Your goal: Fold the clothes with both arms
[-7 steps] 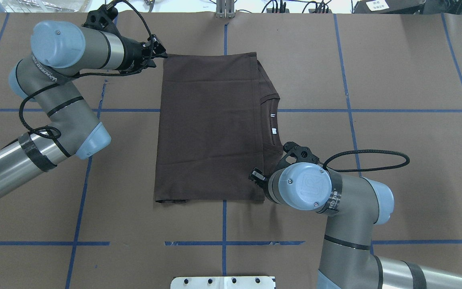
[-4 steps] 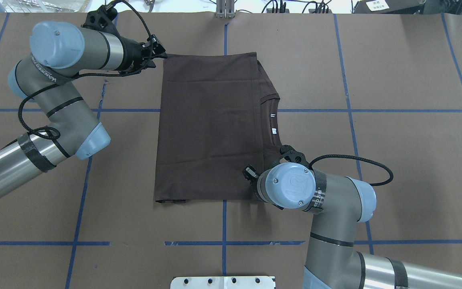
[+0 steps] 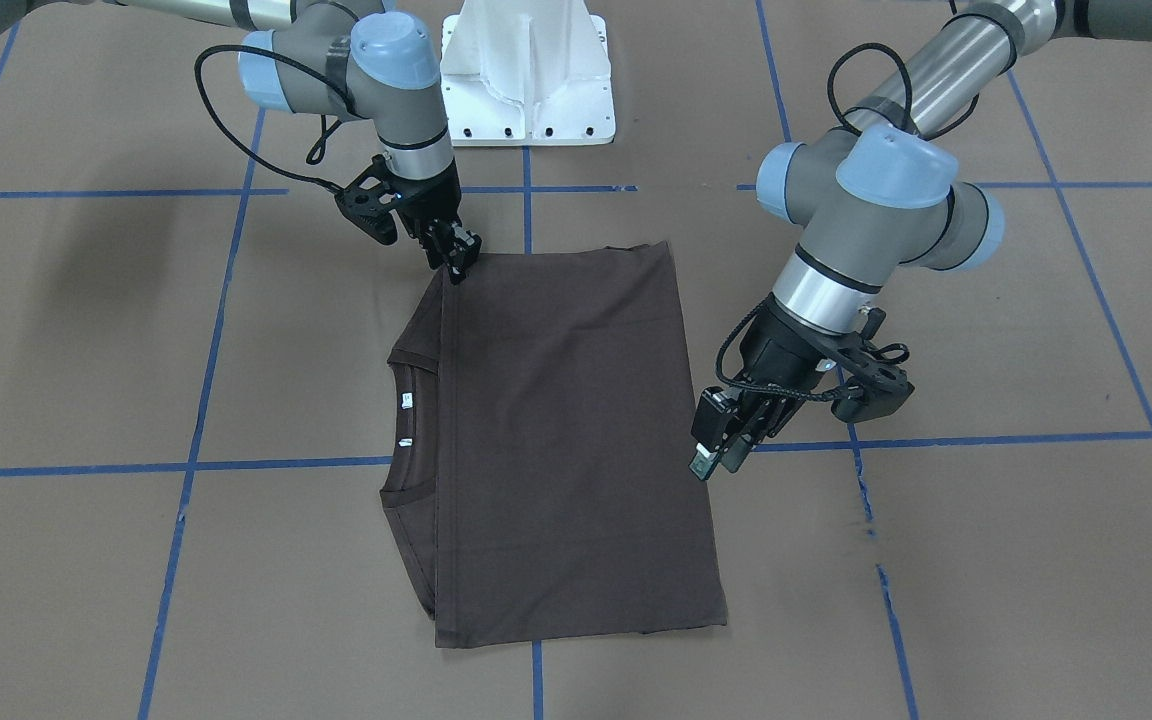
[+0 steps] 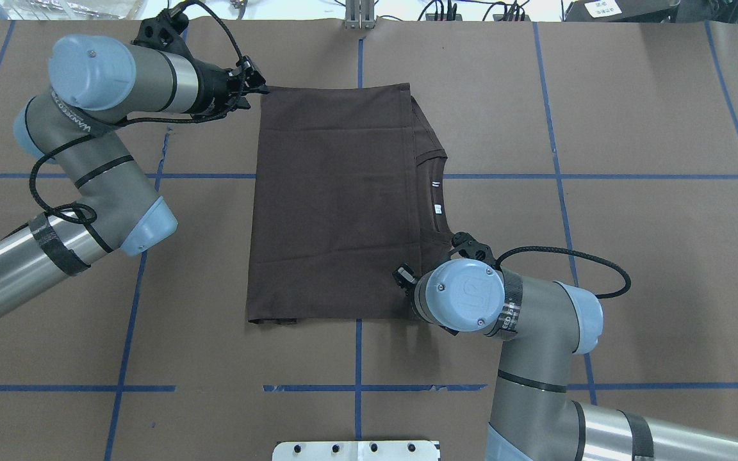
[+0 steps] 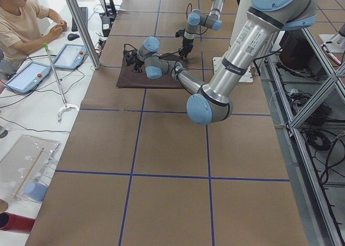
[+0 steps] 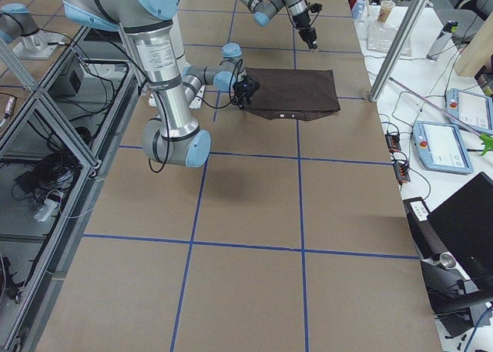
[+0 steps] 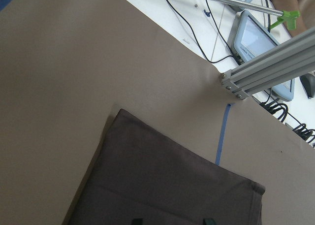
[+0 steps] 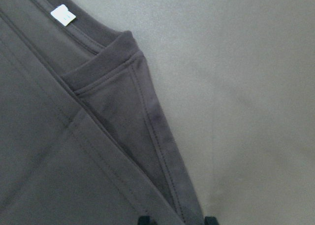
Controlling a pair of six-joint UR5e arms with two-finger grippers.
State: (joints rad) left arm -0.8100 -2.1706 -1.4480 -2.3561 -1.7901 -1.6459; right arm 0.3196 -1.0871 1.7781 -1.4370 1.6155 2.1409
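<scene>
Exterior front-facing: dark T-shirt [image 3: 566, 420], folded, flat on worktop [image 3: 986, 560] before white pedestal [image 3: 526, 80]; right pincer [image 3: 456, 258] spread at T-shirt corner nearest pedestal; left pincer [image 3: 714, 455] spread, raised beside T-shirt, farther from pedestal.

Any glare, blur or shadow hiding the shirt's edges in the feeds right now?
Overhead: even light, no glare, T-shirt creases readable, though the right arm covers one corner. Front-facing: soft arm shadow falls on the table, off the T-shirt. Right wrist: sharp, seams and white label crisp. Side views: T-shirt too small for edges.
</scene>
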